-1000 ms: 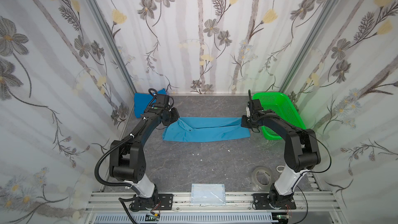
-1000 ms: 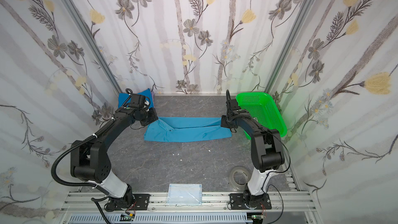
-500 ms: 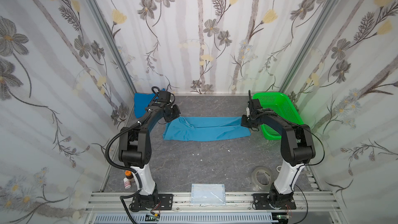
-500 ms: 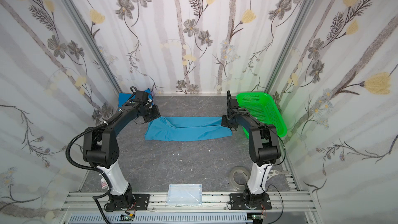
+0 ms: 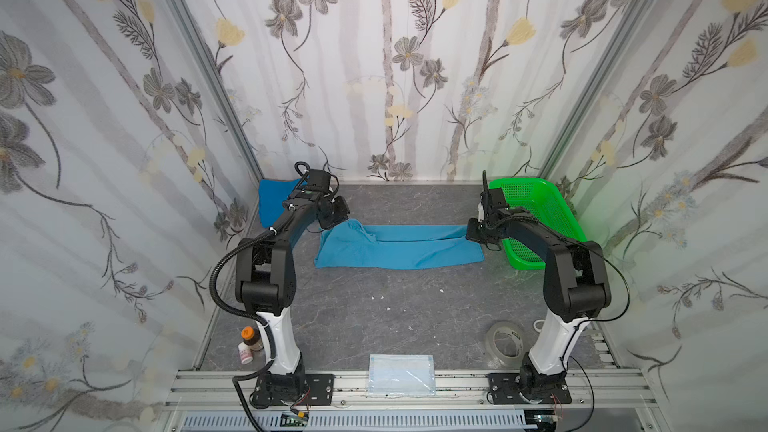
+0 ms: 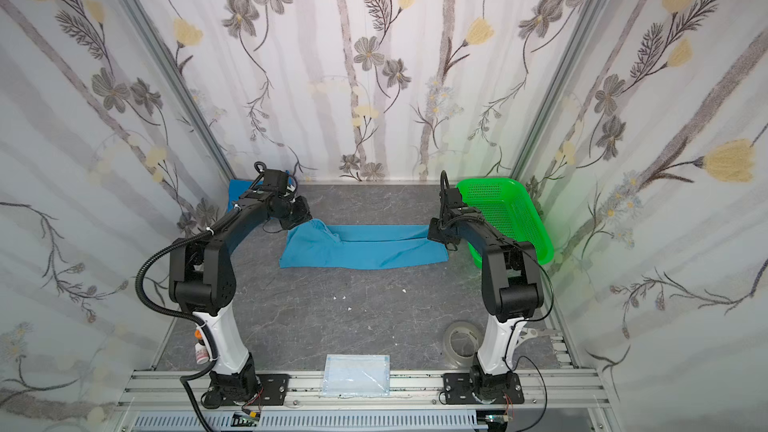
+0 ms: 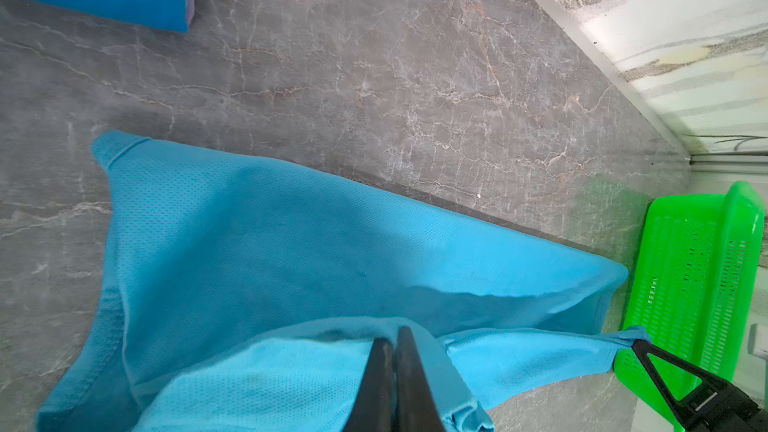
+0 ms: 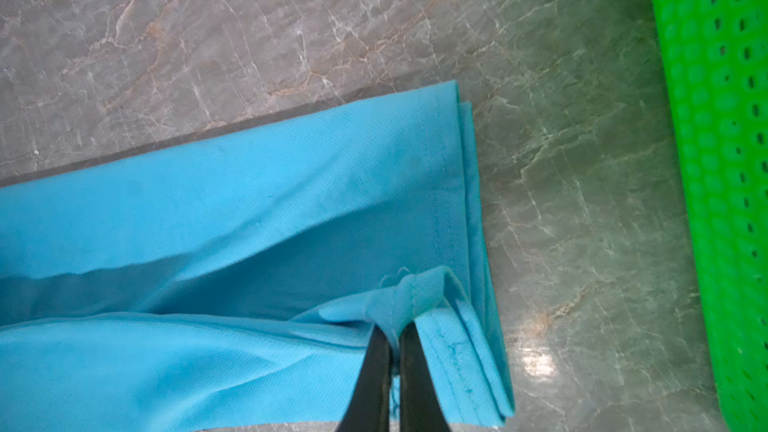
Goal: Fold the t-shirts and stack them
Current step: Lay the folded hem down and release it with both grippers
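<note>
Left wrist view shows my left pincer (image 7: 394, 332) closed on a fold of the teal t-shirt (image 7: 291, 251); my right pincer (image 8: 392, 328) pinches its stitched hem at the other end. This thin mesh-knit shirt, folded to a long band, lies on the grey table (image 5: 374, 317) between the royal blue t-shirt (image 5: 272, 201), which looks folded, and the green perforated basket (image 5: 524, 260). If my arms pull unevenly, the smooth cloth may slip out, or the lower layers shift and wrinkle.
</note>
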Available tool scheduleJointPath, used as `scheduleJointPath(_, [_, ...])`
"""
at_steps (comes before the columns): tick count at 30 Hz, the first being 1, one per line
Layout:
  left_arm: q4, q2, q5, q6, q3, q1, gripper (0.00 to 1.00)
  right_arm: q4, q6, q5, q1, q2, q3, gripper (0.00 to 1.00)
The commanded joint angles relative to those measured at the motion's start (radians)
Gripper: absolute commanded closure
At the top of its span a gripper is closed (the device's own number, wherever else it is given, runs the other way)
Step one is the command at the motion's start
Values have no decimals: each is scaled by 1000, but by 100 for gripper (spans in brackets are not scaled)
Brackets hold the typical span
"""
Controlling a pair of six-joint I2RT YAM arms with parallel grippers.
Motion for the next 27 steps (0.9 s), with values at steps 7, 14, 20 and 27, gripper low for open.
scheduleJointPath(7, [-23, 104, 33, -14, 120, 20, 100, 56, 19, 62, 40, -95, 0, 0])
scheduleJointPath(14, [-32, 155, 50, -12, 160, 22, 100, 96, 34, 12, 68, -110, -97, 0])
scheduleJointPath(20, [-34, 183, 36, -20, 159, 38, 100, 110, 42, -20, 94, -85, -108, 0])
scheduleJointPath(27, [-39, 174, -2, -41, 149, 69, 100, 126, 55, 32, 93, -128, -174, 0])
